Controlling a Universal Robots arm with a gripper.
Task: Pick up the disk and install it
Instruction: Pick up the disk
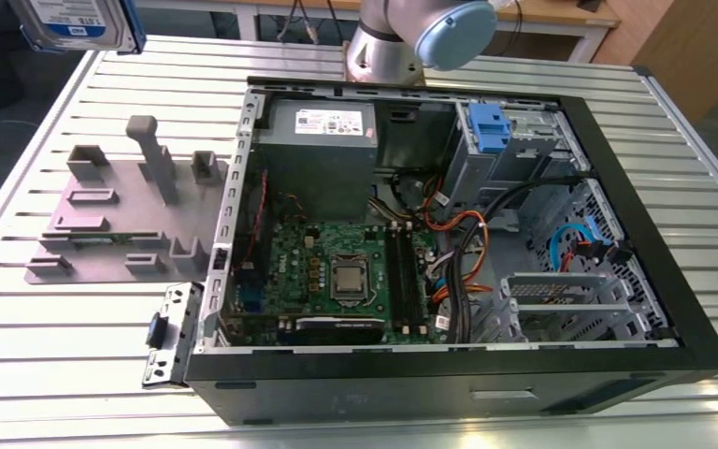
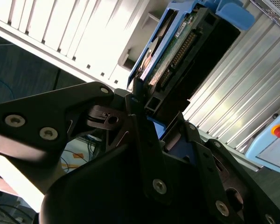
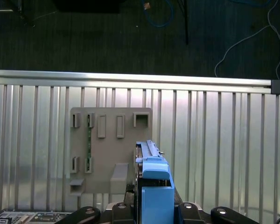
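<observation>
The disk (image 1: 78,23), a silver drive with a white-and-blue label, hangs high over the table's far corner at the exterior view's left, cut off by the frame edge. The second wrist view shows my gripper (image 2: 154,105) shut on the disk (image 2: 170,56), its black fingers (image 2: 139,100) clamping the end of the blue bracket frame, with the drive's connector edge facing outward. In the first wrist view the disk (image 3: 155,179) stands edge-on in its blue bracket, above the grey stand (image 3: 109,149) on the slatted table.
An open computer case (image 1: 696,327) lies on the metal table, motherboard and cables exposed. A blue bracket (image 1: 490,126) sits in its drive bay at the far end. The grey stand (image 1: 128,215) with upright posts lies to the case's left. The arm's base (image 1: 391,47) stands behind the case.
</observation>
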